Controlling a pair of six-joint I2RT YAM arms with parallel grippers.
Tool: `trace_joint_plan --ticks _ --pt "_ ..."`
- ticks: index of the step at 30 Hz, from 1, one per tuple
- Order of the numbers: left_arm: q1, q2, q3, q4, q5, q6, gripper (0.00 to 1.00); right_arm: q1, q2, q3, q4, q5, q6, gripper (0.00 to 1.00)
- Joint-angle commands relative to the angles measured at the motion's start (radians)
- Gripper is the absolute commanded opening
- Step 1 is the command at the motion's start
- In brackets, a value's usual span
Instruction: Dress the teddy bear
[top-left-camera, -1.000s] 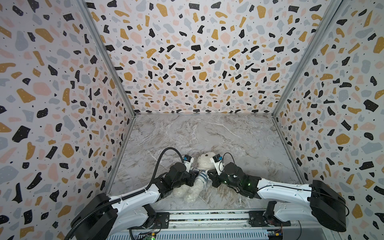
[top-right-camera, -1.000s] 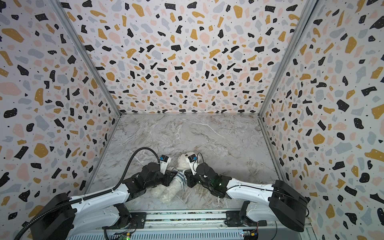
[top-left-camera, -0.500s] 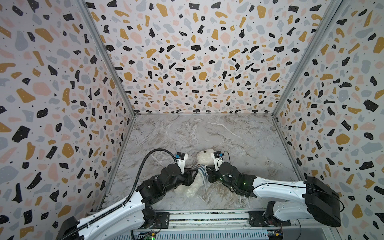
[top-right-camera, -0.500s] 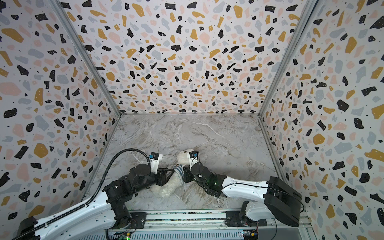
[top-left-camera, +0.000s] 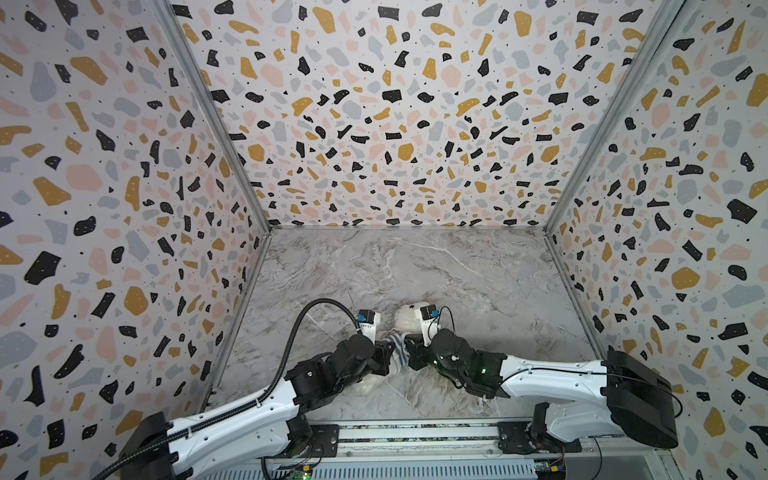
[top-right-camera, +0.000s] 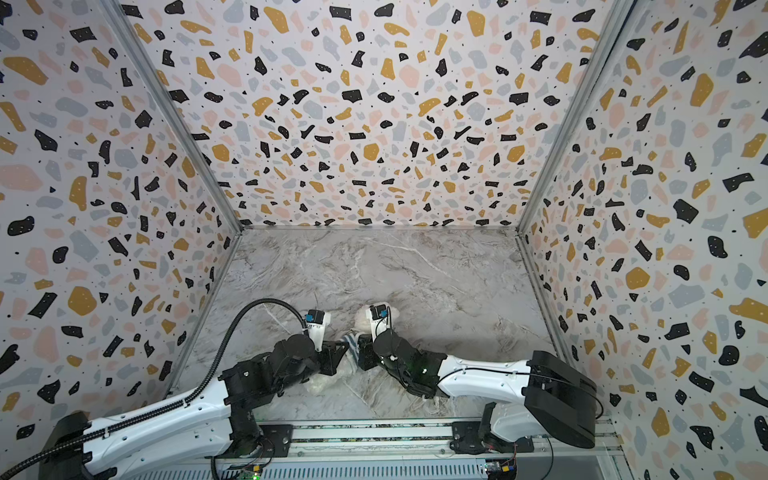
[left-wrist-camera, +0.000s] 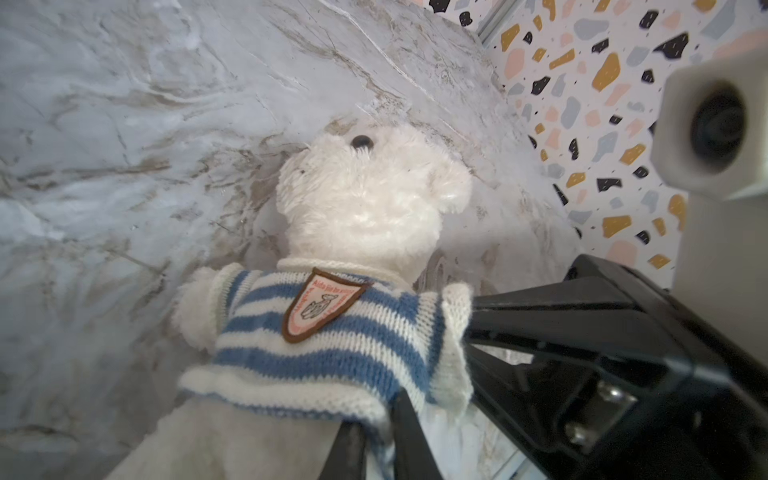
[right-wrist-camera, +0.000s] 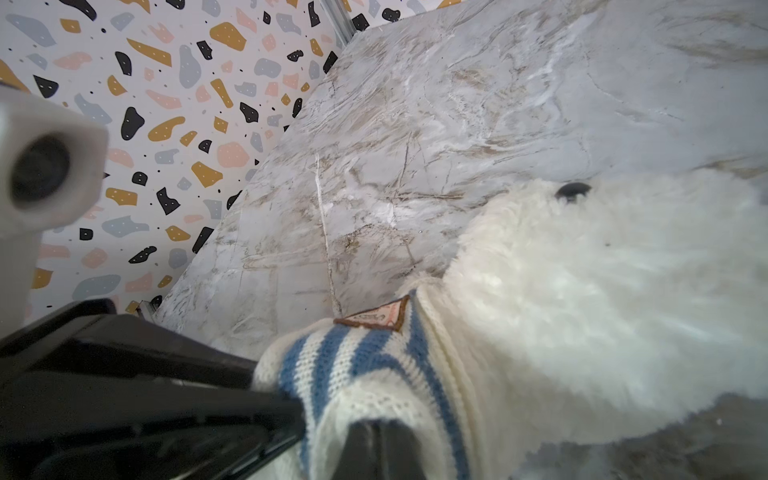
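a: where was the teddy bear (top-left-camera: 405, 319)?
b: it lay on its back on the marble table (top-left-camera: 457, 270), close to the near edge and about midway across, head toward the far wall. the left wrist view showed the teddy bear (left-wrist-camera: 365, 199) with a round ear and one dark button on its face.
a: dressed?
b: the striped shirt (left-wrist-camera: 332, 349) was on its torso, collar at the neck, one furry arm out of a sleeve, a shield badge (left-wrist-camera: 320, 305) on the chest. below the hem there was only bare fur.
a: and the pincers?
b: the left gripper (left-wrist-camera: 380, 436) was closed, nipping the shirt's hem. the right gripper (right-wrist-camera: 380, 444) was closed too, with the shirt's knit bunched around its tips. in both top views they faced each other across the torso, nearly tip to tip, the left gripper (top-left-camera: 390, 358) from the left and the right gripper (top-left-camera: 409, 358) from the right.
a: what else was around them?
b: terrazzo walls (top-left-camera: 374, 104) stood on the left, right and far sides.
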Motion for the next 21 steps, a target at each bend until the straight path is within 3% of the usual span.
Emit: trace_joint_plan --ticks 1,7,16,21 --pt "-0.003 -0.014 -0.017 0.003 -0.047 0.001 0.01 0.013 -0.036 0.002 0.028 0.014 0.010 0.00" --pt "0.014 -0.086 -0.058 -0.019 -0.110 -0.005 0.00 0.015 -0.106 -0.056 0.025 0.014 -0.026 0.00" --pt "0.102 -0.084 -0.106 -0.018 -0.058 0.020 0.00 0.015 -0.236 -0.192 0.103 -0.063 -0.125 0.00" --pt "0.107 -0.070 -0.123 0.013 -0.022 0.028 0.00 0.015 -0.271 -0.218 0.102 -0.083 -0.155 0.00"
